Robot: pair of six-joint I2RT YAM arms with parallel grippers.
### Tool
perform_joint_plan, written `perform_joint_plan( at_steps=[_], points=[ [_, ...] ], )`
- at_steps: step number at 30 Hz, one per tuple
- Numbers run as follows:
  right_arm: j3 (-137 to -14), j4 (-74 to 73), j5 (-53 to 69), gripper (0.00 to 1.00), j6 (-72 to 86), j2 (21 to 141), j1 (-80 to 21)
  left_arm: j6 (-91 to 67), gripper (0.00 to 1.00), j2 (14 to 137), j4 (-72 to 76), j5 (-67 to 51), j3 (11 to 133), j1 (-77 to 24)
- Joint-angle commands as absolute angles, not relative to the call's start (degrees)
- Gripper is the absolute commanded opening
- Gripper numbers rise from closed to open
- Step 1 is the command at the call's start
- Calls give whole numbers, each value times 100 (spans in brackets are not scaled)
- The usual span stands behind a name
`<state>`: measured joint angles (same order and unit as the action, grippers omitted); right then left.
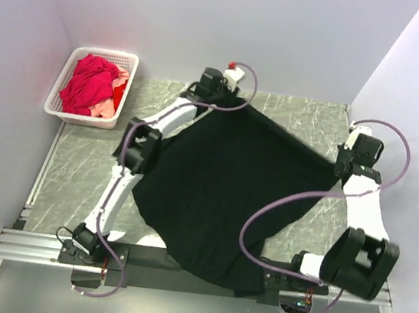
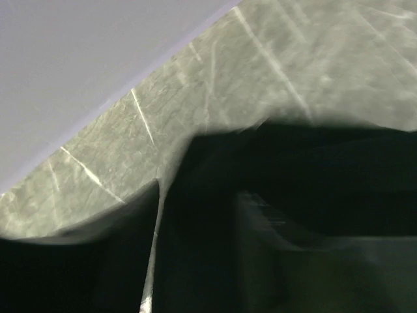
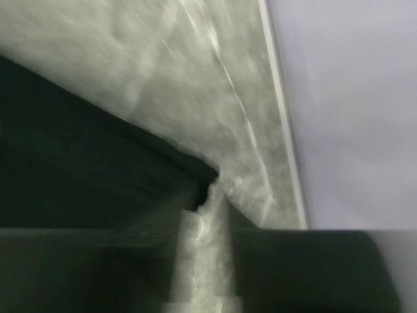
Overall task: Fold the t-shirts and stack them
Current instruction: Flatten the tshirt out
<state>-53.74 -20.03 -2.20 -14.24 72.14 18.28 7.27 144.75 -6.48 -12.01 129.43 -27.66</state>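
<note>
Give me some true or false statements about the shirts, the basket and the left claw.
The black t-shirt lies spread on the table. True.
The basket is empty. False: it holds red and pink cloth.
The basket stands by the table's far left corner. True.
The left claw hovers over the basket. False: it is at the black t-shirt's far edge.

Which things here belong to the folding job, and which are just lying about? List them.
Job: black t-shirt, red t-shirt, pink t-shirt.
Lying about: white basket holding the red and pink ones, table.
</note>
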Motion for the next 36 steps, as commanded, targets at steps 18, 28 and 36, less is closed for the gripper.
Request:
perform_joint_plan(
  at_steps=[18, 28, 36],
  points=[
    [-6758, -4016, 1055, 38, -2021, 9148, 458, -378, 42, 9581, -2477, -1846, 8607, -1573],
    [-6794, -4210, 624, 29, -2162, 10204, 115, -615, 38, 8868, -3180, -1468, 6689, -1547],
    [-6285, -4639, 694, 27, -2302, 10301, -369, -510, 34, 10351, -3366, -1037, 7039, -1311]
  ],
)
